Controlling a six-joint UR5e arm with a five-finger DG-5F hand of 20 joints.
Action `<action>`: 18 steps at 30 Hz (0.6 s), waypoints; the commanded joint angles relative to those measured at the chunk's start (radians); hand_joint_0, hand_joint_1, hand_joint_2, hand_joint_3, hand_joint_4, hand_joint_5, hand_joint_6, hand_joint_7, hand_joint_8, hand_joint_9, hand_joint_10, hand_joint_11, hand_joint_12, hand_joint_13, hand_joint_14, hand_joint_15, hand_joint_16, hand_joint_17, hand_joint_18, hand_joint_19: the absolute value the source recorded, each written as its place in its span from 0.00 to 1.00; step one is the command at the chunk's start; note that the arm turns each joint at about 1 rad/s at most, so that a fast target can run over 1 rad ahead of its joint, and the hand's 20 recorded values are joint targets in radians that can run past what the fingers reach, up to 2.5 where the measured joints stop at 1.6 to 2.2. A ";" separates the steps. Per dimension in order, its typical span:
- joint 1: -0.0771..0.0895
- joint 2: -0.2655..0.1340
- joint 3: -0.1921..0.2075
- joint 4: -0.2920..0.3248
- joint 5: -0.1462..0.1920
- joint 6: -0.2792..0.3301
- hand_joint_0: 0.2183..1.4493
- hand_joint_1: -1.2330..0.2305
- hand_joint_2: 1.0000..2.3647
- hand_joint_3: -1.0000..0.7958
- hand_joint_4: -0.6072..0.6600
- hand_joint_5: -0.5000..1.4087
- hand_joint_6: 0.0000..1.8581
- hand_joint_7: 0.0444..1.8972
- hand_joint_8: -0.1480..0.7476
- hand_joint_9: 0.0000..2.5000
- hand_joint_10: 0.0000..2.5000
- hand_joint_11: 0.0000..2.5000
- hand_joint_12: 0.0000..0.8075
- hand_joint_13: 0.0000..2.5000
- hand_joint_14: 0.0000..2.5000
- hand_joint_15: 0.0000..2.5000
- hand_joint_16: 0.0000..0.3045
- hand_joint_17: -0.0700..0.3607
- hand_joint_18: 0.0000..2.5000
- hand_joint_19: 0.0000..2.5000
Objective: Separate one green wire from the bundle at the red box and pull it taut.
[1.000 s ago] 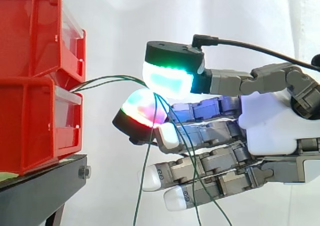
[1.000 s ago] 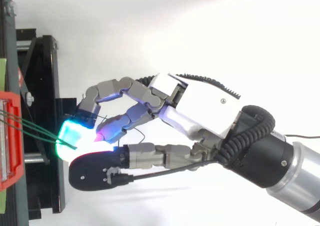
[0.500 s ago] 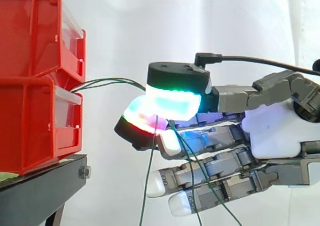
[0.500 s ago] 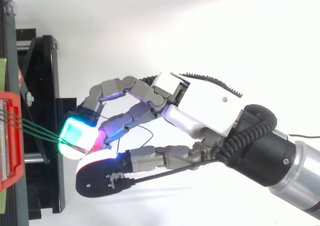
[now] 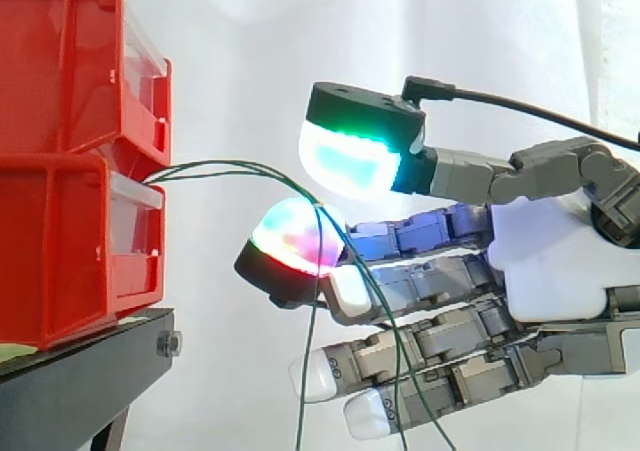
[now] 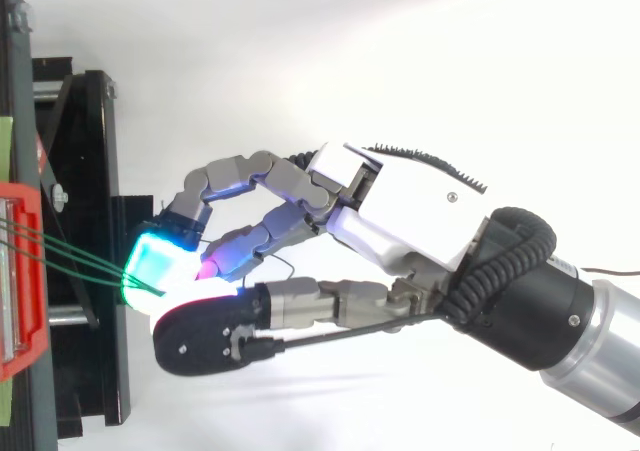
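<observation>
Several thin green wires (image 5: pixel 230 164) leave the gap between the two stacked red bins, at the top of the lower red bin (image 5: pixel 70 241). They run right, bend over a red and green glowing fingertip (image 5: pixel 295 236), then hang down in front of the lower fingers. My hand (image 5: pixel 550 251) reaches in from the right with its fingers nearly straight. The thumb pad (image 5: pixel 350 161), glowing green and cyan, sits just above the wires with a narrow gap to the fingertip below. From above, the wires (image 6: pixel 70 261) slant from the bin (image 6: pixel 22 281) to the pads of the hand (image 6: pixel 410 211).
The upper red bin (image 5: pixel 70 61) sits on the lower one, both on the black stand (image 5: pixel 80 381) at the left. A white curtain hangs behind. From above, the stand (image 6: pixel 90 171) lies along the left edge.
Half a second ago the thumb pad was pressed down on the fingertip with the wires between them. The thumb has since lifted, and the hand has shifted slightly right.
</observation>
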State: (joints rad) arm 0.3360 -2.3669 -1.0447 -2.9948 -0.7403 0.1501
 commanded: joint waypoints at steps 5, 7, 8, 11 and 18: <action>0.000 0.000 0.000 -0.012 -0.001 0.006 0.34 0.36 0.01 0.35 0.49 0.16 0.47 0.53 0.46 0.44 0.01 0.33 0.45 0.33 0.01 0.15 0.15 0.40 0.31 0.14; 0.000 0.000 0.000 -0.012 -0.001 0.011 0.33 0.34 0.01 0.39 0.46 0.16 0.48 0.53 0.46 0.43 0.01 0.33 0.45 0.33 0.01 0.15 0.15 0.40 0.31 0.14; 0.000 0.000 0.000 -0.012 -0.001 0.011 0.34 0.33 0.01 0.40 0.45 0.16 0.48 0.54 0.46 0.43 0.01 0.34 0.46 0.33 0.01 0.15 0.15 0.40 0.31 0.14; 0.000 0.002 0.000 -0.013 -0.001 0.012 0.35 0.29 0.01 0.42 0.44 0.15 0.49 0.52 0.45 0.42 0.01 0.33 0.46 0.33 0.01 0.15 0.15 0.41 0.31 0.14; 0.000 0.000 0.000 -0.018 -0.001 0.016 0.40 0.24 0.01 0.40 0.43 0.15 0.49 0.50 0.44 0.41 0.01 0.33 0.45 0.32 0.01 0.15 0.15 0.40 0.31 0.13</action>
State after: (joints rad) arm 0.3359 -2.3661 -1.0446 -3.0118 -0.7409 0.1652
